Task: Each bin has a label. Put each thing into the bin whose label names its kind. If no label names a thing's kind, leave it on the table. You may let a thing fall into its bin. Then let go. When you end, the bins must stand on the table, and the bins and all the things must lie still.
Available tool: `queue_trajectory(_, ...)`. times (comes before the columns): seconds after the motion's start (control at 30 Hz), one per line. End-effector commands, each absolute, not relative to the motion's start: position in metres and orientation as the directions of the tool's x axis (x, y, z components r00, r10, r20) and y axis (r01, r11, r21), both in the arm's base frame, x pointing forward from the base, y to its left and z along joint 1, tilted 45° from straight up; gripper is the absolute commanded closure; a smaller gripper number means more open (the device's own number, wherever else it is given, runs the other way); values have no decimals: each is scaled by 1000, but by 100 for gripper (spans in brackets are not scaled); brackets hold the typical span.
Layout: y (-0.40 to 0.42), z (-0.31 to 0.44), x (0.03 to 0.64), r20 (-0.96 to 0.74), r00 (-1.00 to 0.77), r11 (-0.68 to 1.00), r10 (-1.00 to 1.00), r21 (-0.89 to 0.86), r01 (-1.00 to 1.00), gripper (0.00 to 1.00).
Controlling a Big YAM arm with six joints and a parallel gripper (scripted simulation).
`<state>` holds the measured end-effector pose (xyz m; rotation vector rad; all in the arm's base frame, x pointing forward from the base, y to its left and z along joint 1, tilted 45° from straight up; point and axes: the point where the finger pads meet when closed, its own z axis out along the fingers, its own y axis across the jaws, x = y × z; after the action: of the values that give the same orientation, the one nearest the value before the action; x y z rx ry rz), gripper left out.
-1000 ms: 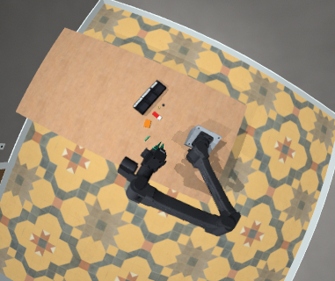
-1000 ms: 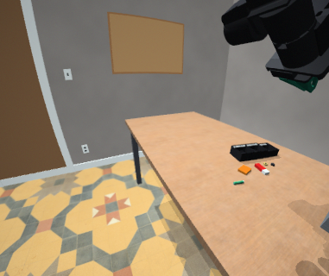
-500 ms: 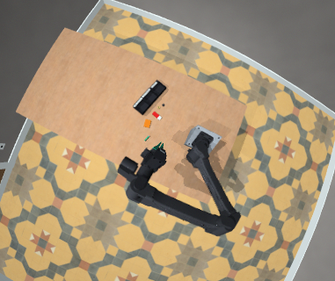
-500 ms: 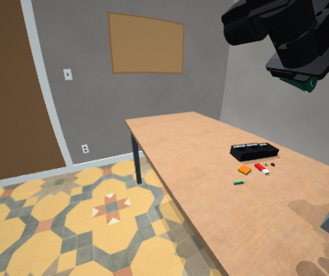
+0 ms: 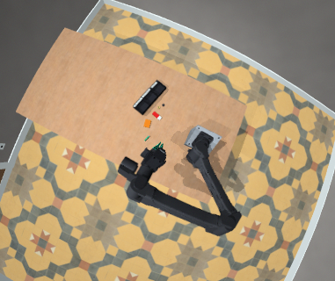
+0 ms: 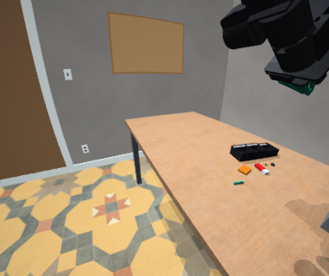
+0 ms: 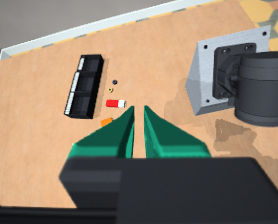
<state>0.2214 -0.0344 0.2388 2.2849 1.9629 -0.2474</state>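
The gripper (image 7: 138, 116) hangs high above the desk (image 6: 205, 142), jaws nearly closed on nothing. Beyond lie a green piece (image 6: 238, 182), an orange block (image 6: 244, 170), a red-and-white piece (image 6: 262, 168), then the black bins (image 6: 254, 150) farthest.

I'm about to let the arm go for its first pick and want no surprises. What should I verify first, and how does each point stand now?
1. Jaws open for a grasp: not ok; the gripper is shut on nothing.
2. Gripper above the table, away from the things: ok.
3. Bin row standing on the table: ok.
4. Things out of the bins: ok; orange block, red-and-white piece, green piece and two tiny parts lie beside them.
5. Bin labels readable: cannot tell, too small.
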Motion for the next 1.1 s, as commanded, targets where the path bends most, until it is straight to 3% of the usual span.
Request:
queue_trajectory(0.0, -13, 219, 222, -203, 143, -150, 969, -16, 989, 91)
queue_trajectory(0.5, 48, 143, 222, -182, 129, -133, 975, -11, 991, 91)
queue_trajectory(0.67, 49, 151, 239, -89, -100, 90, 991, -113, 989, 91)
queue_trajectory(1.07, 44, 138, 256, 89, -343, 353, 935, -161, 922, 91)
